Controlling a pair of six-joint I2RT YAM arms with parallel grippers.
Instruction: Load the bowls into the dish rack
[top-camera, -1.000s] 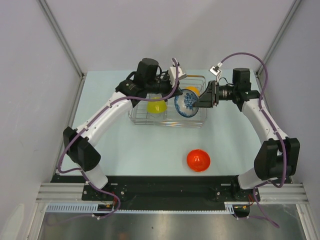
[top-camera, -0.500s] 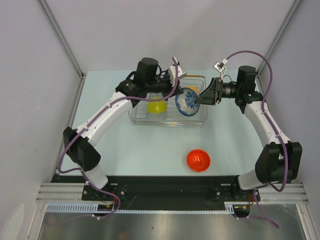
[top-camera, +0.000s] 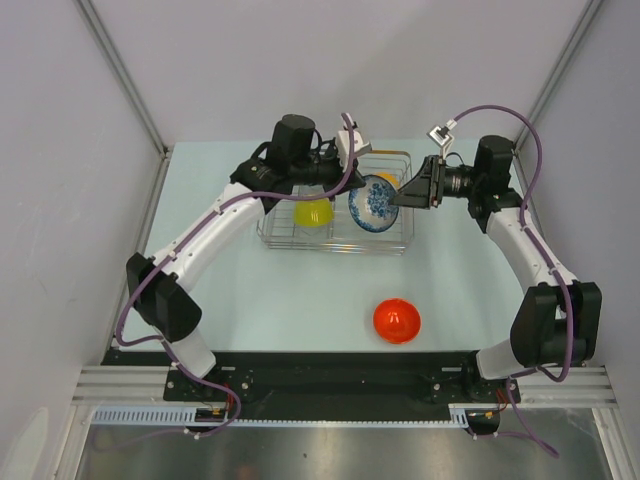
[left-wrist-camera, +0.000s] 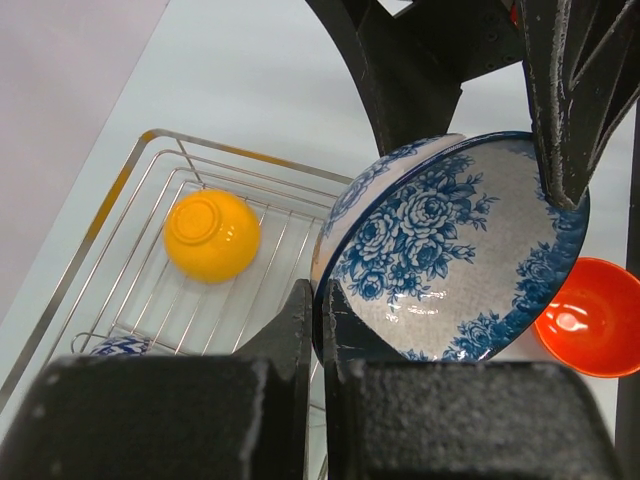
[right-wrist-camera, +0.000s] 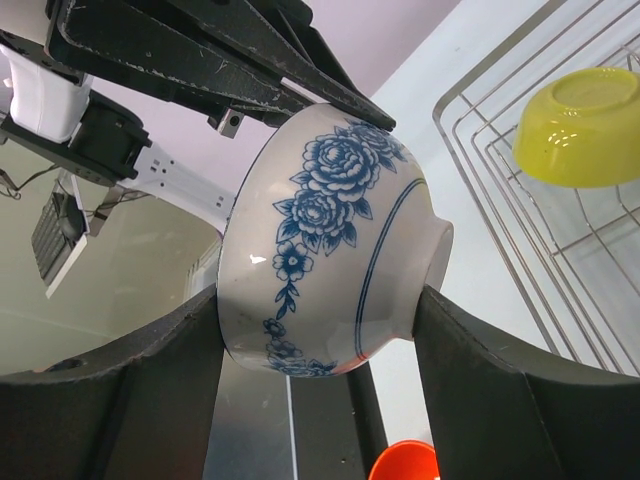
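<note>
The left gripper (left-wrist-camera: 318, 320) is clamped on the rim of the blue-flowered white bowl (left-wrist-camera: 450, 260), holding it tilted on edge above the right part of the dish rack (top-camera: 300, 232). The right gripper (right-wrist-camera: 318, 300) has its jaws apart on either side of this bowl, one by the rim and one by the foot; they press on it. The orange bowl (left-wrist-camera: 210, 235) and the lime-yellow bowl (top-camera: 313, 212) lie upside down in the rack, and the red bowl (top-camera: 397, 320) stands on the table (top-camera: 250, 300), well apart from the rack.
</note>
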